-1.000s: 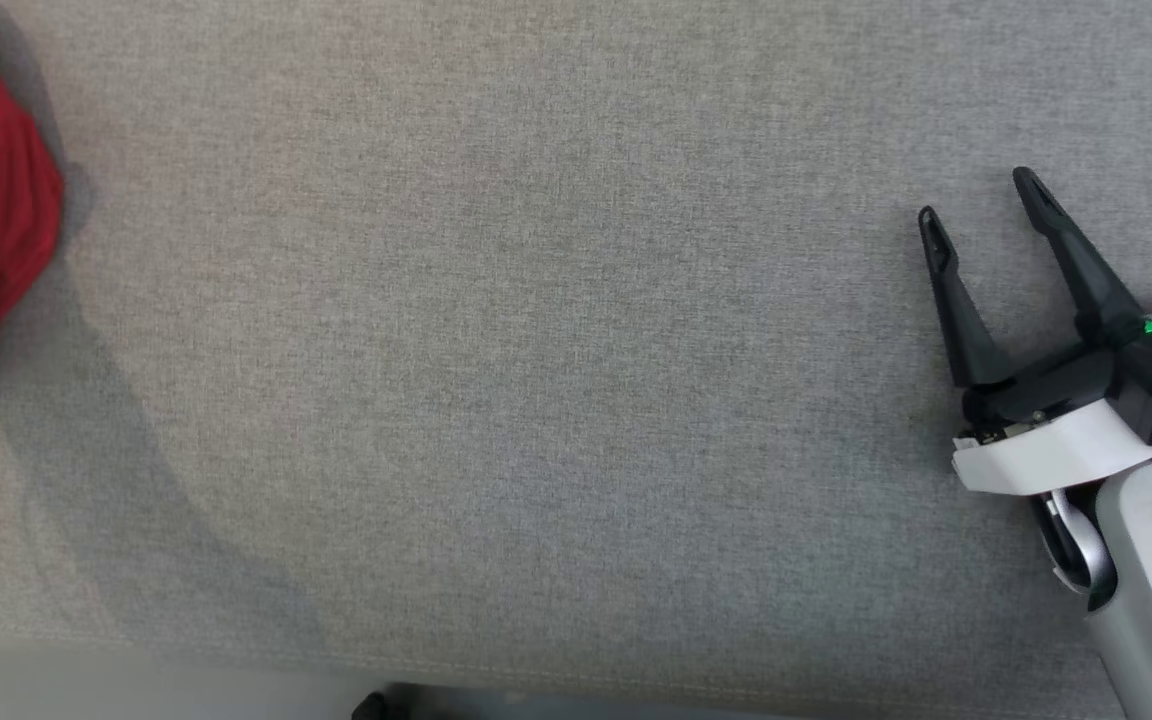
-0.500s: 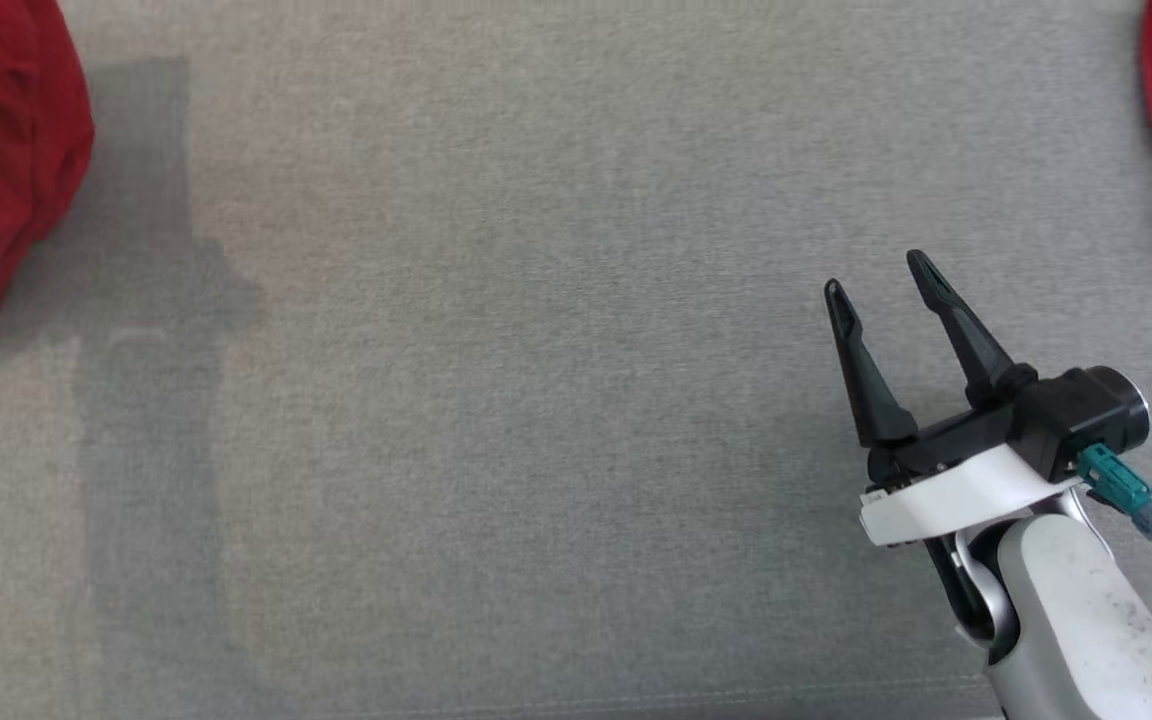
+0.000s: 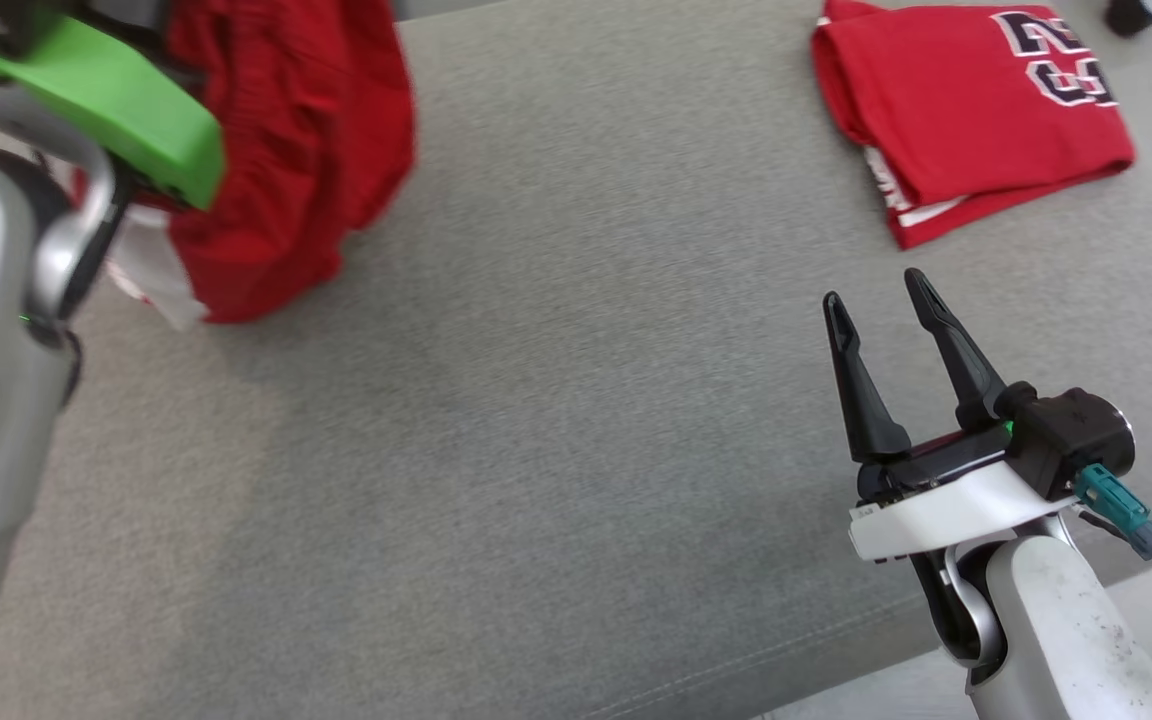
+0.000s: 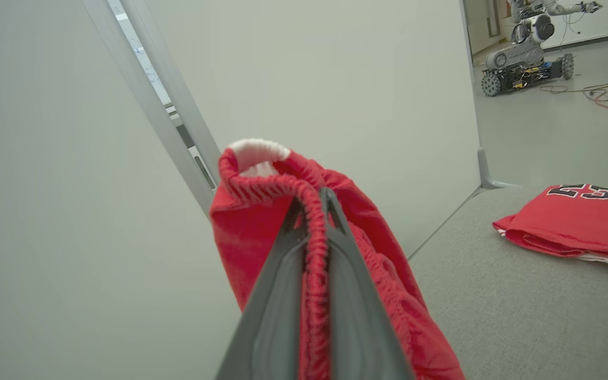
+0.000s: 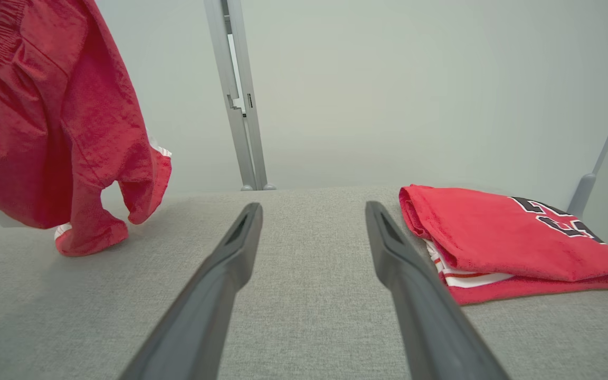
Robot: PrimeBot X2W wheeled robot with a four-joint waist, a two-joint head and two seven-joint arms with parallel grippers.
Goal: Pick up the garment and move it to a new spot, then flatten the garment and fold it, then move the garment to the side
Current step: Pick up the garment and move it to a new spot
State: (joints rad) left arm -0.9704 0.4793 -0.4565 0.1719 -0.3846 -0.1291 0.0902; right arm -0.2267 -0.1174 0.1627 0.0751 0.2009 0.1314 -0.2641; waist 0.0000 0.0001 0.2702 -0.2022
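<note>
Our left gripper (image 4: 313,203) pinches the red shorts (image 4: 388,285). Our right gripper (image 3: 874,290) is wide open and empty. The folded shirt (image 3: 956,110) says 23.

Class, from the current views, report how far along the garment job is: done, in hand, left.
Done: the pick-up; the red shorts with elastic waistband hang from the shut left hand. In hand: moving them over the grey fabric surface; the right hand is open and empty. Left: laying down, flattening, folding, moving aside. A folded red jersey lies far right.
</note>
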